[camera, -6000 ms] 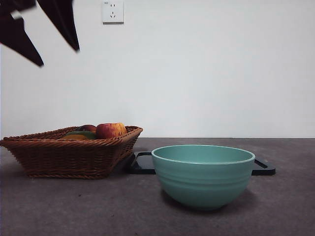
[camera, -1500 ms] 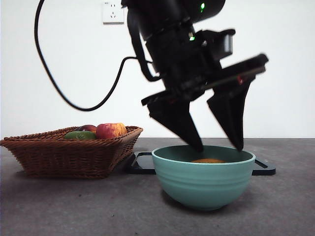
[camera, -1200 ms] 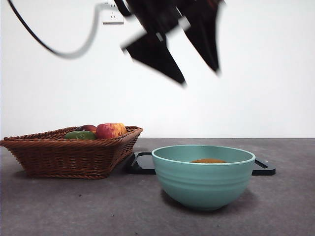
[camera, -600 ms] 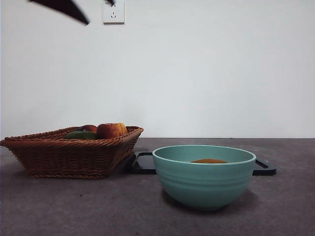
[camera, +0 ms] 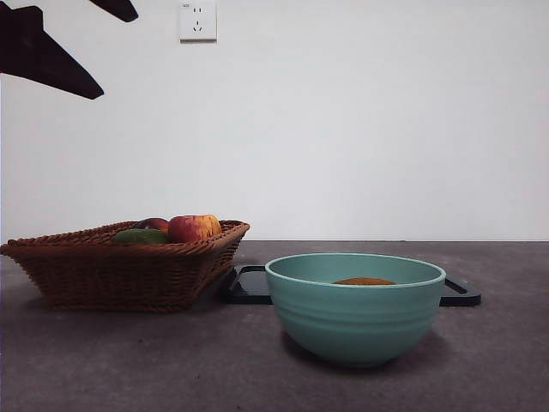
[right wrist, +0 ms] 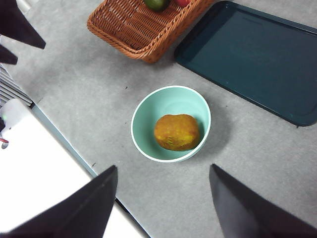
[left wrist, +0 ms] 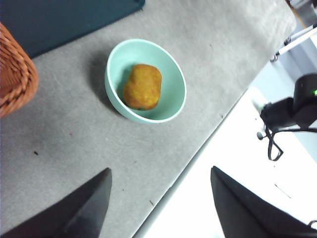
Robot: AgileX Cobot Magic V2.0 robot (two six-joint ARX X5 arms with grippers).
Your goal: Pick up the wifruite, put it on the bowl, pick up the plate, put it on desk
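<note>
The small oval brownish-orange wifruite [right wrist: 177,132] lies inside the large round teal-green bowl [right wrist: 143,116], roughly at its middle, so the first half of the task looks done. In the front view only the fruit's top shows above the pale rim. The bowl stands on the flat dark grey desk [camera: 129,360], just in front of the black rectangular tray [right wrist: 252,54], which lies flat behind it; the brown wicker basket [camera: 120,270] with a red-yellow apple [camera: 193,227] and a green fruit [camera: 140,235] sits to the left.

The left gripper [left wrist: 161,198] hangs high over the table with its jaws part open, holding nothing. The right gripper [right wrist: 163,198] is likewise raised, jaws apart and empty.

The step in hand is probably the plate. No separate plate is visible, so the tray seems the likeliest candidate. To take it well, a gripper should come down at a free edge away from the bowl, pinch the thin rim squarely, and lift level without nudging the bowl.
</note>
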